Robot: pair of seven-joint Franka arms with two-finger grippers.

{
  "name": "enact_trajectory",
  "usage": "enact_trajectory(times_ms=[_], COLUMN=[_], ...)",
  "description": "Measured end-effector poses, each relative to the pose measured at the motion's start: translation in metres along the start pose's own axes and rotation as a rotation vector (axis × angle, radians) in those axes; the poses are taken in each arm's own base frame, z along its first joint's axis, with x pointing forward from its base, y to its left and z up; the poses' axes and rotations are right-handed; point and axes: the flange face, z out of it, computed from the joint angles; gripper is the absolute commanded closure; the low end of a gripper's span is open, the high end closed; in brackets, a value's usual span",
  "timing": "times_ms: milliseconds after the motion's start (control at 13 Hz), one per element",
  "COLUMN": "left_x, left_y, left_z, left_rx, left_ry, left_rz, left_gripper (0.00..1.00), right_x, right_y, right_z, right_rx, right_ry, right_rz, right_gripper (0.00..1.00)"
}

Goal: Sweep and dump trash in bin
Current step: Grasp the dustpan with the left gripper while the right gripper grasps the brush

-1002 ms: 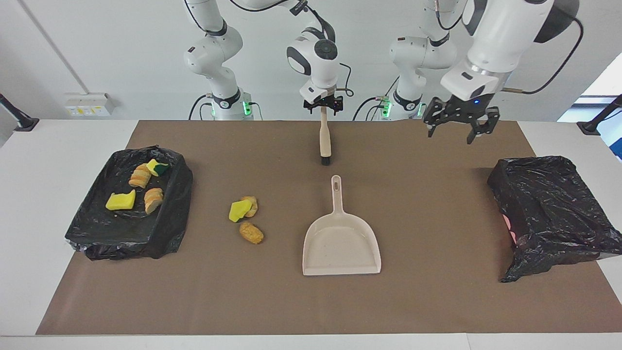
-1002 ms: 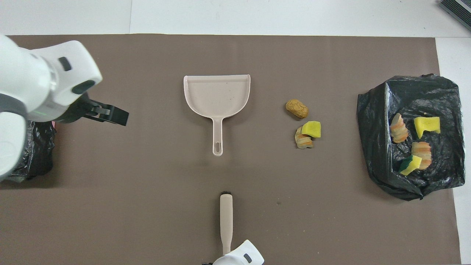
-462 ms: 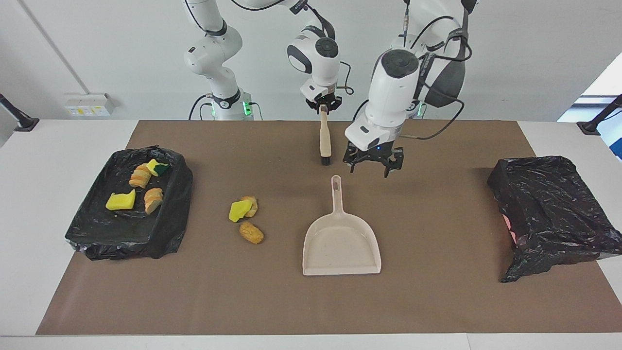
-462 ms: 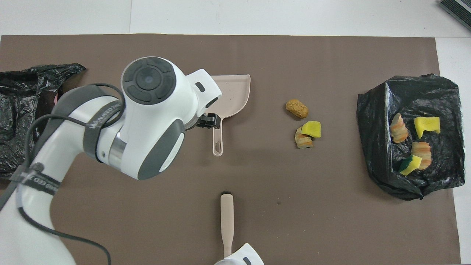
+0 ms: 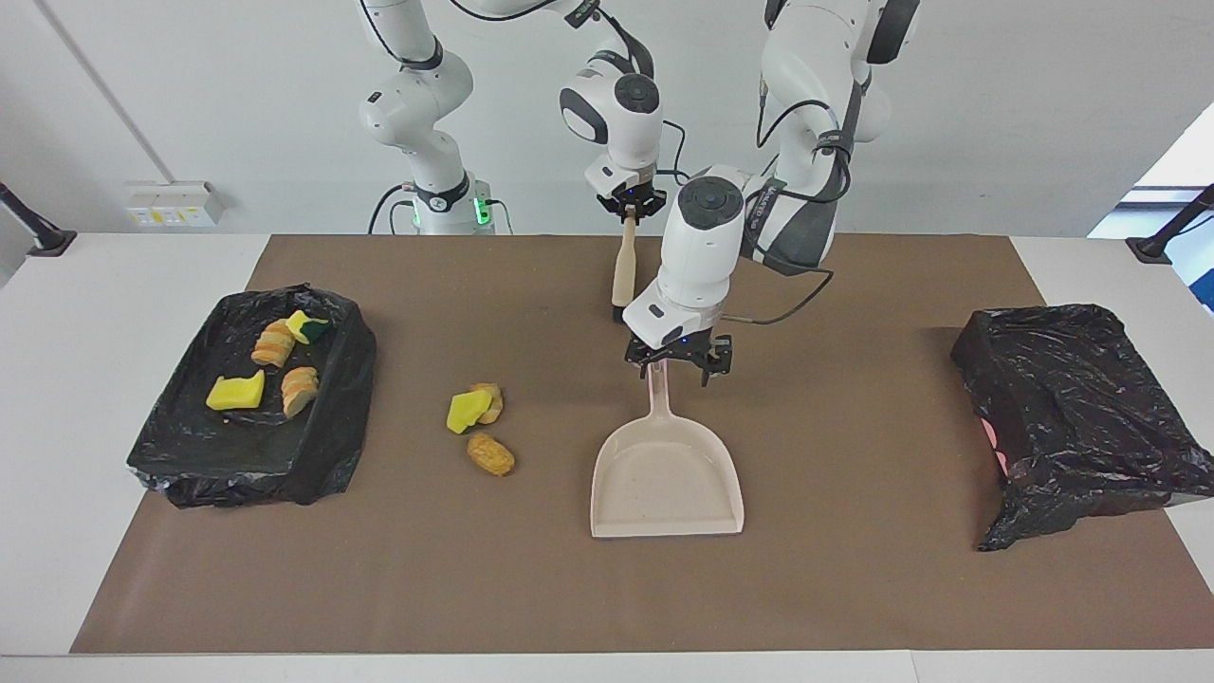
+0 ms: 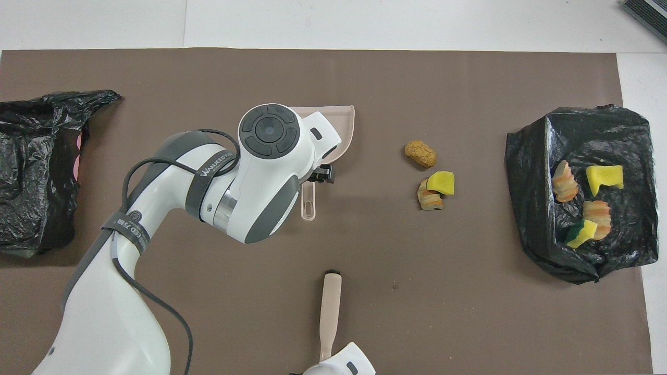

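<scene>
Tray [image 5: 194, 455]: at the right arm's end of the table, a shallow box lined with crinkled black plastic; it holds four scraps [image 5: 275, 365], two yellow sponge pieces, one green-backed, and two tan-orange ridged chunks.
Loose trash [image 5: 481, 427]: three scraps on the brown mat [image 5: 398, 588] between the tray and the dustpan; a yellow sponge piece leans on a striped chunk, a rough orange lump lies just beside them.
Brush [image 5: 623, 270]: pale, smooth handle with a dark bristle tip, tilted; the right gripper [image 5: 629, 203] is clamped on its upper end.
Dustpan [image 5: 667, 474]: beige, smooth plastic, flat on the mat, its handle toward the robots.
Left gripper [image 5: 675, 360]: jaws spread wide, well above the dustpan's handle; not touching it.
Bin [image 5: 1072, 417]: glossy, wrinkled black bag at the left arm's end, a pink patch showing.
Facing view only: the right gripper's fingertips.
Overhead view only: the handle's slotted end [image 6: 308, 210]; the left arm's wrist hides most of the pan.
</scene>
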Motion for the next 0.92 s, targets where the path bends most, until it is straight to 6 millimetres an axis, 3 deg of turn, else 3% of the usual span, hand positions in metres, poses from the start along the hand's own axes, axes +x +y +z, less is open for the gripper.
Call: enact_trajectory(times_ms=[231,385,539,616,771,925], left_x=[-0.006,-0.011,-0.015,-0.017,-0.017,-0.016], left_y=[0.003,0.011,0.014,0.015,0.014,0.013], left_z=[0.023,0.036,0.043,0.045,0.045,0.045], left_rx=[0.001,0.005,-0.001,-0.004,-0.007,-0.007], left_ry=[-0.011,-0.027,-0.045,-0.050,-0.053,-0.053], left_rz=[0.007,0.017,0.014,0.013,0.009,0.007], left_gripper=[0.00,0.00,0.18,0.38,0.95,1.00], right_x=[0.019,0.037,0.057,0.072,0.112,0.152], right_y=[0.020,0.053,0.092,0.113,0.158,0.203], right_z=[-0.024,-0.064,-0.096,-0.108,-0.129,-0.146], right_rx=[-0.014,-0.019,-0.042,-0.045,-0.051,-0.068], right_ry=[-0.021,-0.034,-0.030,-0.035,-0.028,0.003], right_rz=[0.050,0.050,0.025,0.015,-0.008,-0.050], right_gripper=[1.00,1.00,1.00,1.00,1.00,1.00])
